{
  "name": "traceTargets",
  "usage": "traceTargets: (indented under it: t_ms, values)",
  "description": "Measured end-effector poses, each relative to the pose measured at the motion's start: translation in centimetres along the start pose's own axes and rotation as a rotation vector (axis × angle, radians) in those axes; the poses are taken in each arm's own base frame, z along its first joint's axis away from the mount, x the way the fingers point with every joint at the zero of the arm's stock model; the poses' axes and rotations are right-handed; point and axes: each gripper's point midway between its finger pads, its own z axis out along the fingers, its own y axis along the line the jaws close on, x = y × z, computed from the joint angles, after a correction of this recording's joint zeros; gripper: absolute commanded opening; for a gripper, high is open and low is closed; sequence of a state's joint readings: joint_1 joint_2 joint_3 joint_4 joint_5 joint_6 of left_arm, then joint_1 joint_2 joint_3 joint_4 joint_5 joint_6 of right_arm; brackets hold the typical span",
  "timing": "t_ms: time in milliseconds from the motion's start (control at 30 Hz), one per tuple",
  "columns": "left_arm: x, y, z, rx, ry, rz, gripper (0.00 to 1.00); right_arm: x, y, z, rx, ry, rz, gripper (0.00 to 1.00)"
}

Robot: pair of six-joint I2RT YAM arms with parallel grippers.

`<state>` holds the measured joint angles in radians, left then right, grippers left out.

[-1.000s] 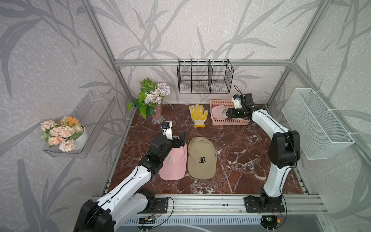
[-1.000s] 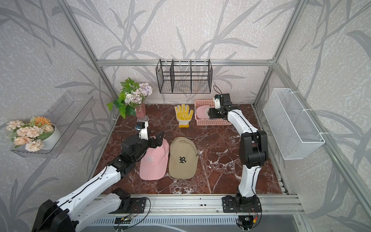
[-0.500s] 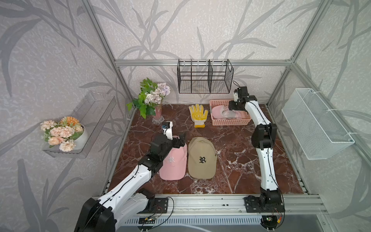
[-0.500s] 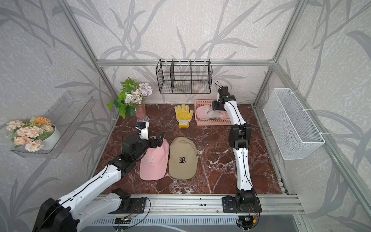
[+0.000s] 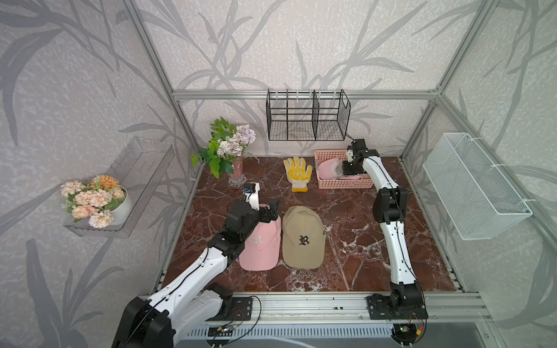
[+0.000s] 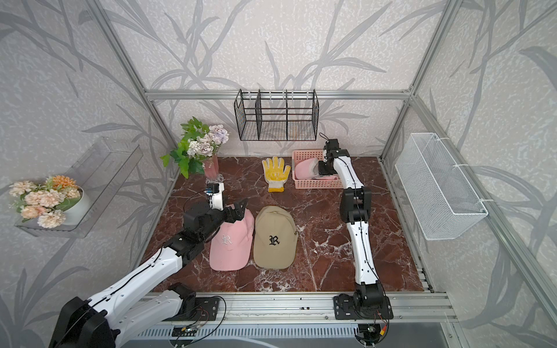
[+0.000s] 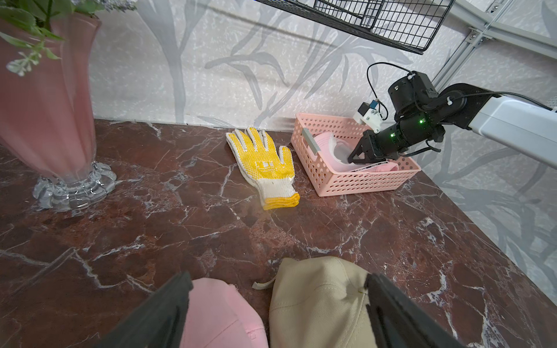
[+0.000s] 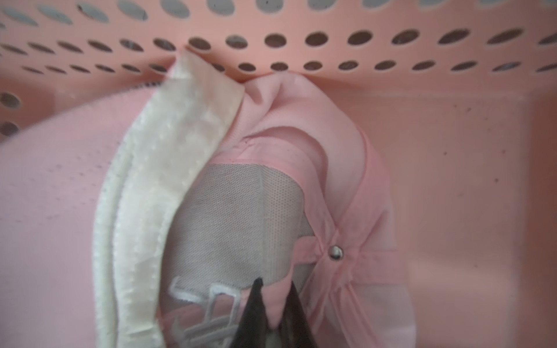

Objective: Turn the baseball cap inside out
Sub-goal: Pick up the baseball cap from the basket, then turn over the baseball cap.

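Observation:
A pink baseball cap (image 5: 327,168) lies inside-up in the pink basket (image 5: 346,183) at the back right, showing its white sweatband and grey mesh lining (image 8: 241,211). My right gripper (image 8: 275,286) reaches down into the basket and is shut on a fold of pink fabric inside the crown; it also shows in both top views (image 6: 319,170) and in the left wrist view (image 7: 353,157). My left gripper (image 7: 277,277) hovers open, holding nothing, over the back ends of a second pink cap (image 5: 260,244) and a beige cap (image 5: 303,238) lying side by side on the marble.
A yellow-and-white work glove (image 5: 297,173) lies left of the basket. A pink vase of flowers (image 5: 235,171) stands at the back left. A black wire rack (image 5: 307,116) hangs on the back wall and a white mesh basket (image 5: 473,186) on the right wall.
The right arm folded its elbow in and the right gripper dropped into the basket and closed on the cap's inner fabric. The left arm has barely moved.

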<state>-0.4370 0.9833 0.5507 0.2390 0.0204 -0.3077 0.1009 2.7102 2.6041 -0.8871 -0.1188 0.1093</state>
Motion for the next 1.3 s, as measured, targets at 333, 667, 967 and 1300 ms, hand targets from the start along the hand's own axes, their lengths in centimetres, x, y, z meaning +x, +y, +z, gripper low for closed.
traceTargets:
  t_ms: [333,667,967,1300]
  values:
    - [-0.4,-0.1,-0.3,0.005,-0.015,0.0,0.94,-4.2,1.0,-8.4,0.006,-0.155,0.023,0.0]
    - [-0.7,-0.4,-0.5,0.021,-0.022,0.018,0.94,-8.1,2.0,-20.2,0.025,-0.384,0.031,0.0]
    - [-1.9,-2.5,-1.1,0.136,-0.084,0.103,0.91,-4.0,0.5,-24.3,0.108,-0.345,0.071,0.0]
    - [0.3,-10.7,-2.3,0.473,-0.167,0.471,0.92,5.5,2.7,-29.6,-0.042,-0.232,0.163,0.0]
